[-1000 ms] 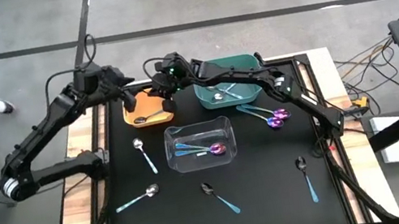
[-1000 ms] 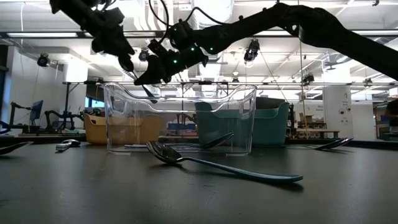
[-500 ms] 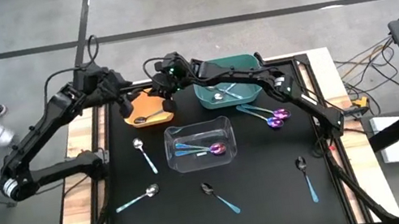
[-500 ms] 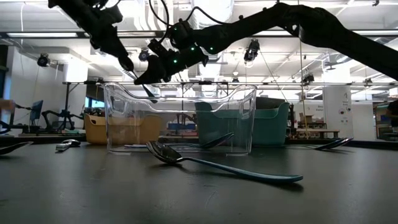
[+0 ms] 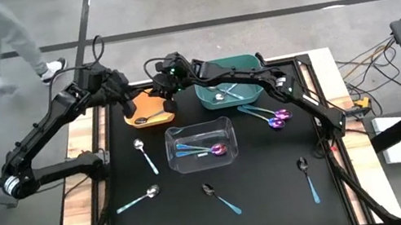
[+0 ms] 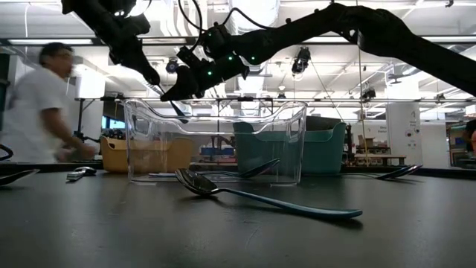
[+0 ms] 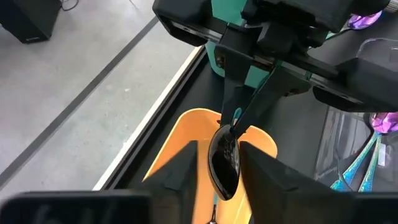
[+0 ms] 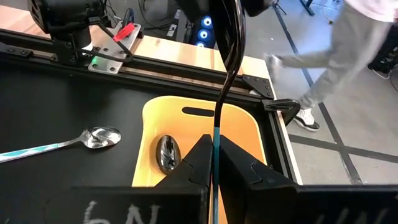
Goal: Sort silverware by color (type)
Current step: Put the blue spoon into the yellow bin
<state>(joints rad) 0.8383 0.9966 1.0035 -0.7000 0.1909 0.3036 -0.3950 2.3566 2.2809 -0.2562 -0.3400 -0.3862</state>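
Right gripper (image 8: pixel 214 163): above the orange bin (image 5: pixel 151 104), fingers clenched on the teal handle of a black-bowled spoon (image 7: pixel 225 163).
Left gripper (image 7: pixel 217 177): also over the orange bin, facing the right one; its fingers flank the same spoon's dark bowl, and whether they press it cannot be told.
Orange bin: holds one dark spoon (image 8: pixel 166 152) on its floor.
Green bin (image 5: pixel 230 81): holds silver spoons (image 5: pixel 226 91).
Clear bin (image 5: pixel 201 144): holds a purple-bowled spoon (image 5: pixel 216 150) with teal handles beside it.
Table (image 5: pixel 272 191): loose spoons lie around the clear bin, two purple ones (image 5: pixel 276 120) near the green bin.
Person (image 6: pixel 41 104): blurred, beyond the table.
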